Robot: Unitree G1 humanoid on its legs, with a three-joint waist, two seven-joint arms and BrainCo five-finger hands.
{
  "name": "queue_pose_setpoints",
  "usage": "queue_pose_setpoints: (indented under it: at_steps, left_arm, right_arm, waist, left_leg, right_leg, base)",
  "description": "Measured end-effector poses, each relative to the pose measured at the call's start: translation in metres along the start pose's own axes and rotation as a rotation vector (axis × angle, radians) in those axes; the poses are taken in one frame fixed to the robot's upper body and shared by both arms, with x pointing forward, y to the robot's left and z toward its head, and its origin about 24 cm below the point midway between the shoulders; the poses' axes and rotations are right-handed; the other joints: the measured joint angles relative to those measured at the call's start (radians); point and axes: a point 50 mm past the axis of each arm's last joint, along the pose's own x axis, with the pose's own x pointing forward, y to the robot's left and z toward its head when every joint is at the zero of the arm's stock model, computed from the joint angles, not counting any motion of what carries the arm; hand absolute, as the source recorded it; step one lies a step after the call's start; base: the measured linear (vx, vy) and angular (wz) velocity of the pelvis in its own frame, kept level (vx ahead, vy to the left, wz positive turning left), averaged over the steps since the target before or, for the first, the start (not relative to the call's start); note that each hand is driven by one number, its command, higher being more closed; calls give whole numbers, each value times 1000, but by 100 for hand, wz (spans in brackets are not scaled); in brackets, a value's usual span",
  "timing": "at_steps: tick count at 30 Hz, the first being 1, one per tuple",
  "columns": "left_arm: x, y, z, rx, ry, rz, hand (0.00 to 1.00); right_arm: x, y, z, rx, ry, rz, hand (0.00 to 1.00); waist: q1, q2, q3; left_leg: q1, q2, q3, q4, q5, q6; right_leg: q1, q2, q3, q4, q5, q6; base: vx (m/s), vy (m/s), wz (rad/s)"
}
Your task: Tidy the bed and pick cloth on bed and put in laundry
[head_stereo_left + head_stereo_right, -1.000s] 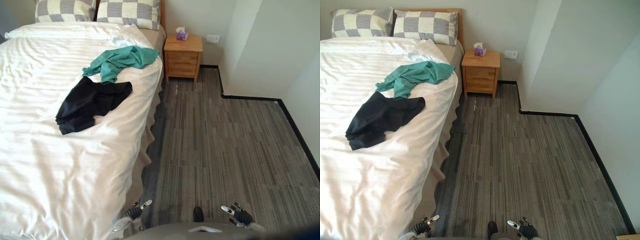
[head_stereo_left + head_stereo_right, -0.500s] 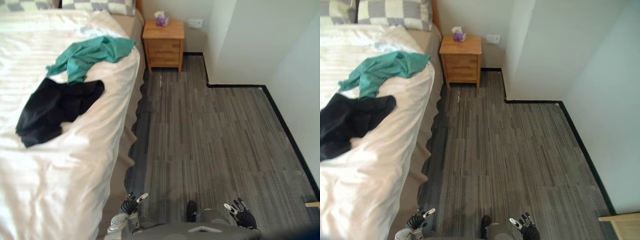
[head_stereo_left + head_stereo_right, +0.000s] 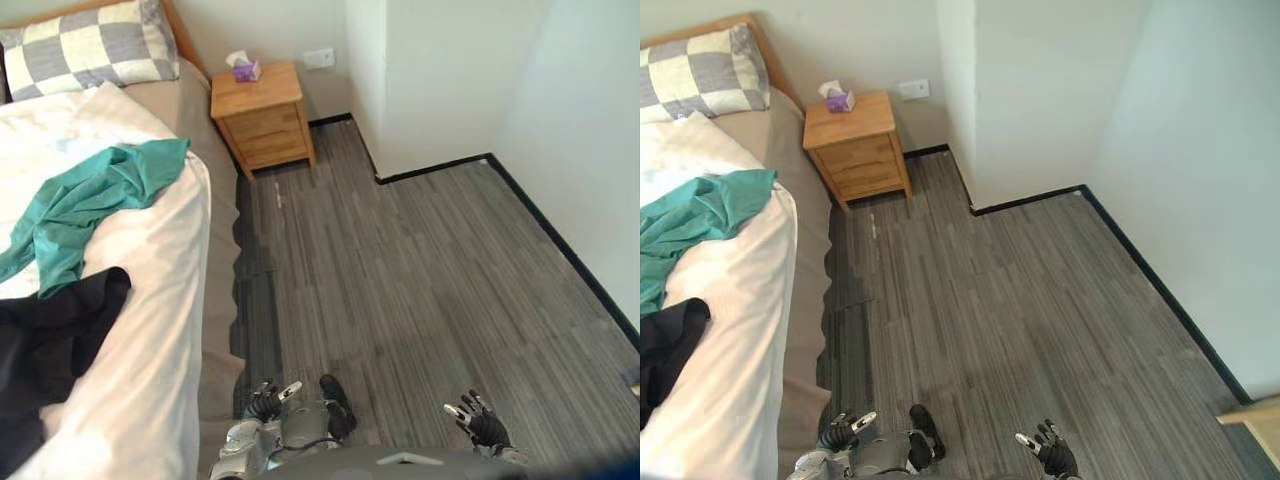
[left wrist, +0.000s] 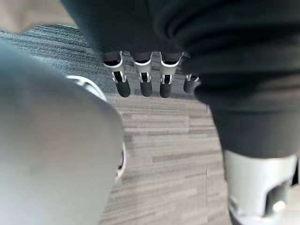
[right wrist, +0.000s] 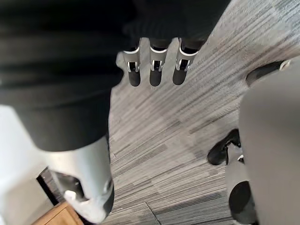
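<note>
Facing: grey striped floor [image 3: 420, 270] and a white wall [image 3: 440, 70] corner; the bed [image 3: 150, 300] runs down the left of the frame.
Teal cloth [image 3: 90, 200]: crumpled on the white cover, upper left of frame. Its long axis slants from the bed's floor-side edge down toward the left border.
Black cloth [image 3: 50, 340]: lower left, just below the teal one, touching it or nearly so. It is cut by the left border, so its full extent cannot be told.
Left hand [image 3: 262, 402]: bottom edge, left of centre, low beside the bed's skirt. Fingers are straight and relaxed, holding nothing, which its own wrist view bears out.
Right hand [image 3: 480, 425]: bottom edge, right of centre, over the floor. Fingers are spread and it is empty.
Key relation: both cloths lie up and to the left of both hands, well apart from either. The left hand is the nearer, and the black cloth is the nearer target.
Step judged: approach only; no cloth lifted, the task barely begun.
Next move judged: turn toward the bed and bring the left hand up over the cover's edge.
Surface: soft, wrinkled cover. The limp cloth will likely drape, and a deep pinch may gather the cover with it.
Room: wooden nightstand [image 3: 262, 115] with a tissue box [image 3: 243, 70] at the bed head, and a checked pillow [image 3: 85, 45] in the upper left.
</note>
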Motion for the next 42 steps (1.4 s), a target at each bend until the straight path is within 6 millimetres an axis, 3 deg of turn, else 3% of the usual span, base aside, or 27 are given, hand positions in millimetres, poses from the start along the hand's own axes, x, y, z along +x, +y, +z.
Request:
queue_pose_setpoints:
  at_steps: [2,3,5,6,7,10,13,16,17,19,20,21,22,25,26,29,30,31,33,36,38,39,40,41,42]
  left_arm:
    - [0,3,1,4,0,19,0]
    - [0,4,0,7,13,26,0]
    - [0,9,-3,17,39,40,0]
    - [0,14,-4,39,54,46,0]
    - [1,16,-4,61,67,46,0]
    - [0,17,-8,63,87,50,0]
    - [2,15,-5,56,84,45,0]
    - [4,5,-2,48,87,22,0]
    - [5,-1,-3,40,89,10,0]
    - [5,0,-3,5,91,27,0]
    - [4,2,-5,-24,103,50,0]
    - [3,-5,-12,-36,120,42,0]
    - [3,-11,-13,-32,119,27,0]
    - [2,-9,-14,-34,118,40,0]
    - [2,-8,-15,-34,120,43,0]
    - [0,1,-15,-42,100,70,0]
    - [0,3,-11,-54,69,78,0]
    - [0,4,-4,-56,31,77,0]
    - [0,5,2,-29,-9,86,0]
    - [0,5,9,-24,-51,96,0]
    - [1,1,12,-16,-51,89,0]
    - [2,-1,13,2,-45,80,0]
    - [4,2,18,15,-46,85,0]
    - [4,7,24,19,-57,99,0]
    - [5,7,24,20,-56,101,0]
  right_arm:
    - [1,1,0,-2,0,0,0]
    - [0,-1,0,-2,6,-9,0]
    - [-1,-4,-3,1,23,-23,0]
    - [-1,-4,-4,7,32,-23,0]
    - [-2,-5,-6,9,39,-25,0]
    - [-6,-10,-9,23,41,-37,0]
    - [-9,-10,-14,58,55,-48,0]
    - [-9,-8,-18,92,98,-55,0]
    - [-9,-7,-18,107,116,-55,0]
    - [-8,-6,-19,113,130,-52,0]
    - [-8,-8,-17,105,129,-58,0]
    - [-7,-14,-12,91,117,-76,0]
    - [-7,-16,-10,87,109,-92,0]
    - [-5,-15,-10,95,116,-100,0]
    - [-5,-15,-10,95,121,-101,0]
    - [-3,-14,-11,85,164,-100,0]
    - [-3,-16,-10,73,163,-102,0]
    - [-3,-17,-9,65,163,-105,0]
    - [-2,-16,-10,49,177,-98,0]
    - [-2,-15,-9,26,180,-91,0]
    - [-4,-16,-12,27,181,-92,0]
    - [-4,-16,-11,23,179,-93,0]
    - [-2,-11,-13,18,177,-82,0]
    - [0,-2,-14,32,168,-66,0]
    - [1,1,-13,40,157,-63,0]
  waist:
    - [8,-5,-3]
    - [15,-7,-3]
    - [12,-13,-7]
    - [0,-25,-10]
    - [-11,-30,-10]
    - [-29,-21,-7]
    - [-35,-23,5]
    - [-49,-19,10]
    - [-51,-20,11]
    - [-49,-24,13]
    - [-50,-19,17]
    - [-50,17,18]
    - [-41,32,18]
    - [-48,30,23]
    - [-46,31,22]
    - [-43,31,24]
    - [-43,27,39]
    - [-30,34,57]
    - [-23,25,64]
    - [-14,20,68]
    - [-5,22,68]
    - [-7,23,68]
    - [-17,-8,60]
    - [-21,-43,55]
    - [-23,-50,55]
  left_leg:
    - [17,-24,-1,18,-49,10]
    - [42,-36,-2,28,-75,20]
    - [94,-55,-37,34,-125,14]
    - [126,-70,-80,31,-155,11]
    - [163,-83,-120,24,-170,7]
    - [281,-89,-205,-30,-180,-12]
    - [361,-69,-298,-58,-192,-34]
    - [389,-23,-400,-68,-228,-65]
    - [397,-1,-444,-68,-248,-93]
    - [424,23,-478,-68,-281,-138]
    - [458,60,-493,-70,-312,-167]
    - [466,90,-491,-69,-307,-176]
    - [473,105,-479,-67,-271,-198]
    - [521,143,-462,-42,-179,-217]
    - [519,152,-466,-15,-169,-220]
    - [343,227,-521,419,-59,-232]
    - [220,277,-536,678,20,-229]
    - [132,311,-532,874,-42,-224]
    - [46,293,-493,943,-122,-211]
    - [-47,237,-314,742,-192,-178]
    - [-55,191,-169,484,-127,-144]
    - [-48,175,-71,389,-87,-40]
    - [-25,141,7,338,-106,-9]
    - [-30,113,103,301,-102,-3]
    - [-32,105,137,293,-102,-2]
  right_leg:
    - [-32,-29,-21,110,0,2]
    - [-69,-42,-37,245,3,10]
    - [-150,-83,-80,520,59,59]
    - [-234,-115,-86,740,123,72]
    - [-301,-143,-96,912,123,64]
    - [-426,-190,-131,1064,86,26]
    - [-502,-181,-135,941,29,26]
    - [-536,-151,-147,619,33,19]
    - [-542,-144,-138,391,99,16]
    - [-536,-137,-98,180,185,29]
    - [-529,-113,-86,200,295,16]
    - [-537,-89,-104,251,238,5]
    - [-558,-85,-112,324,178,-14]
    - [-542,-84,-141,476,40,-61]
    - [-532,-75,-142,484,21,-65]
    - [-428,-22,-161,430,-39,-80]
    - [-353,6,-173,377,-48,-92]
    - [-268,28,-178,330,-57,-109]
    - [-151,31,-182,253,-64,-117]
    - [-46,12,-167,160,-53,-84]
    - [-6,-2,-173,129,-66,-46]
    - [13,0,-184,122,-80,-22]
    - [40,-29,-228,104,-83,-4]
    - [44,-53,-282,71,-64,18]
    - [47,-58,-298,61,-59,20]
  base:
    - [499,244,15]
    - [498,247,25]
    - [513,224,49]
    - [423,123,83]
    - [480,96,89]
    - [370,-5,85]
    - [270,-138,93]
    - [262,-304,110]
    - [292,-386,88]
    - [432,-486,74]
    - [550,-546,53]
    - [471,-435,34]
    - [454,-408,26]
    - [382,-354,15]
    - [441,-400,-5]
    - [417,-401,1]
    - [314,-230,3]
    - [255,-170,-6]
    - [261,-107,-18]
    - [451,-36,-24]
    - [443,82,-3]
    - [510,103,68]
    - [598,136,121]
    - [483,106,124]
    - [415,119,116]
